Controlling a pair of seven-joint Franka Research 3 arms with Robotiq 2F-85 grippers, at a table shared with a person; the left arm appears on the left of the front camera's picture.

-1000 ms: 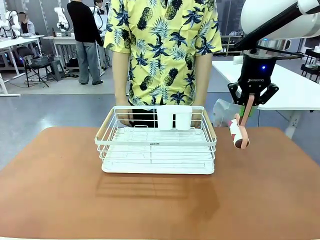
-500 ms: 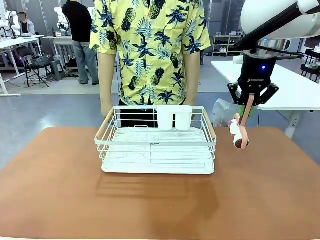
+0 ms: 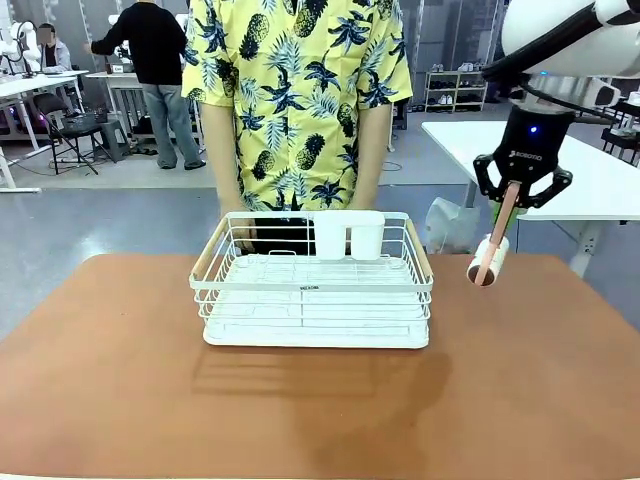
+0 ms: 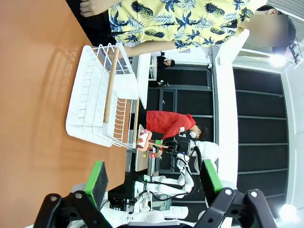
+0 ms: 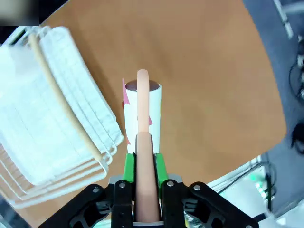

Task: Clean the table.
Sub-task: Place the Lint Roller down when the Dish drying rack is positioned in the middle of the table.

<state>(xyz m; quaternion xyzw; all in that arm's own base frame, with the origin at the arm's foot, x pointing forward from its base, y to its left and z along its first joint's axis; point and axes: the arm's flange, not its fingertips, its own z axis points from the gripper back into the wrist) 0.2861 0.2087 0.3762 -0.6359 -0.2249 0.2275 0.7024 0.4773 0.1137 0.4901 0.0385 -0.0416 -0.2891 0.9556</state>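
The table (image 3: 120, 380) is a reddish-brown top with a white wire dish rack (image 3: 316, 290) near its far middle. My right gripper (image 3: 510, 203) hangs above the table's far right, shut on the pink handle of a lint roller (image 3: 487, 262). The roller's white roll points down, clear of the tabletop and right of the rack. The right wrist view shows the roller (image 5: 142, 111) straight ahead of that gripper (image 5: 144, 164), above the table (image 5: 204, 95) beside the rack (image 5: 42, 109). My left gripper (image 4: 154, 183) is open with nothing between its green pads; it looks across the table (image 4: 33, 71) at the rack (image 4: 95, 109).
A person in a yellow patterned shirt (image 3: 300, 110) stands right behind the rack at the far edge. A white table (image 3: 590, 180) stands beyond the right corner. The near half of the tabletop is bare.
My right gripper has shifted a little to the right with the lint roller. The person behind the rack has stepped slightly to the left.
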